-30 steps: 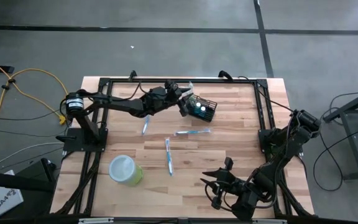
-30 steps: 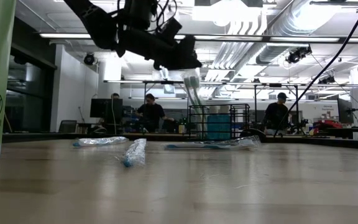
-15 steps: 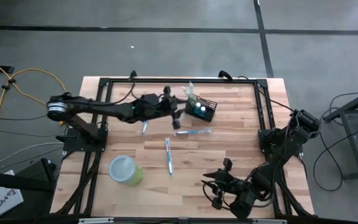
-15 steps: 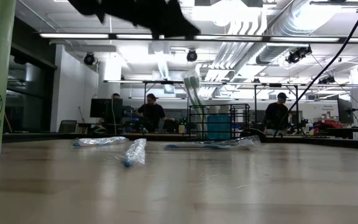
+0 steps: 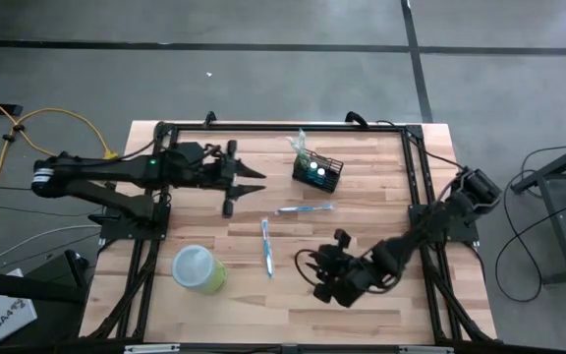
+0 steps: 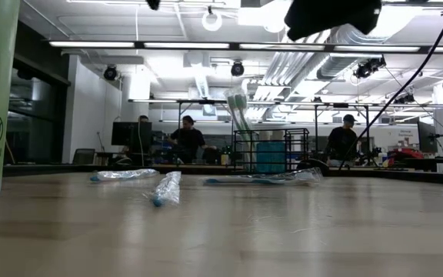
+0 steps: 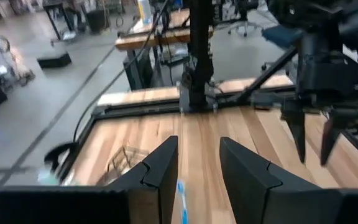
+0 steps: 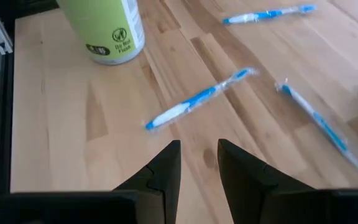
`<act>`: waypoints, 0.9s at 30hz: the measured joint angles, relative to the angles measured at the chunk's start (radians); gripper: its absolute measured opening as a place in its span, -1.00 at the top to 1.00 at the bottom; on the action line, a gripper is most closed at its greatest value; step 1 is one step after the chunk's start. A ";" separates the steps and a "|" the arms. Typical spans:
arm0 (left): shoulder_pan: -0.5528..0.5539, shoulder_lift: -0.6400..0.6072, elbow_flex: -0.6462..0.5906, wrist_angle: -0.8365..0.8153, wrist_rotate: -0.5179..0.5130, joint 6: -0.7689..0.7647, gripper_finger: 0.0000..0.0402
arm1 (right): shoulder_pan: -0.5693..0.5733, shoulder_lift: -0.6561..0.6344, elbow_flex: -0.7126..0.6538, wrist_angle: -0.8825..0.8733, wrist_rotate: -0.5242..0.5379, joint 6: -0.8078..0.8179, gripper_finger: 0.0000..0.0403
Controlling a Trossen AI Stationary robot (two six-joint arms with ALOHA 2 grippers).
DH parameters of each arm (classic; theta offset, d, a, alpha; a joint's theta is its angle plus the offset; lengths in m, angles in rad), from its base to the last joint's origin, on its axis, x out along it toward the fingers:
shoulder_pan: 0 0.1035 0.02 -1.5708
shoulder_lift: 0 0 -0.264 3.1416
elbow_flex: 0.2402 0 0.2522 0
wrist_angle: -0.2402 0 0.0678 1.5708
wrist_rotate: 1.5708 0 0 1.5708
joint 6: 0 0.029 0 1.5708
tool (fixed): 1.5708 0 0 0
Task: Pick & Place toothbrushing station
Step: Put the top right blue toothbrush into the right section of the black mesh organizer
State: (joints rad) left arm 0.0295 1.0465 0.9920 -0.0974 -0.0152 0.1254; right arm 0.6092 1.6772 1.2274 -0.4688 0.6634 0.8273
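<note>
The black wire-mesh basket (image 5: 319, 173) stands on the table at the far middle, and also shows in the low view (image 6: 271, 151). A wrapped toothbrush (image 5: 300, 146) stands in it, leaning on its rim (image 6: 238, 111). My left gripper (image 5: 255, 181) is open and empty, to the left of the basket and pointing at it. My right gripper (image 5: 318, 282) is open and empty over the table's near middle. Its wrist view shows its fingers (image 8: 166, 168) above bare wood near a wrapped toothbrush (image 8: 197, 99).
Wrapped blue toothbrushes lie flat on the wood: one (image 5: 304, 208) just near of the basket, one (image 5: 266, 246) at mid-table, and a third (image 6: 125, 175) that shows in the low view. A light-green cup (image 5: 198, 267) stands at the near left. A black frame rail (image 5: 283, 126) borders the table.
My left gripper has let go of the wrapped toothbrush, which now stands in the basket. It has risen and drawn back toward the table's left edge. My right gripper has gone from the near edge toward the table's middle and left.
</note>
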 joint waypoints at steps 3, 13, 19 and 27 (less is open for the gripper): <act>-0.010 -0.043 -0.001 -0.085 -0.068 -0.032 0.44 | -0.037 0.000 0.000 0.044 -0.018 -0.080 0.52; -0.019 -0.215 -0.013 -0.388 -0.321 -0.244 0.44 | -0.136 0.000 0.000 0.098 -0.098 -0.155 0.52; -0.019 -0.333 -0.013 -0.606 -0.401 -0.403 0.44 | -0.153 0.000 0.000 0.107 -0.098 -0.171 0.52; -0.019 -0.389 -0.013 -0.767 -0.415 -0.548 0.44 | -0.154 0.000 0.000 0.191 -0.098 -0.169 0.52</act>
State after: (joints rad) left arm 0.0109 0.6579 0.9787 -0.8646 -0.4297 -0.4225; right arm 0.4553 1.6767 1.2274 -0.2780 0.5652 0.6579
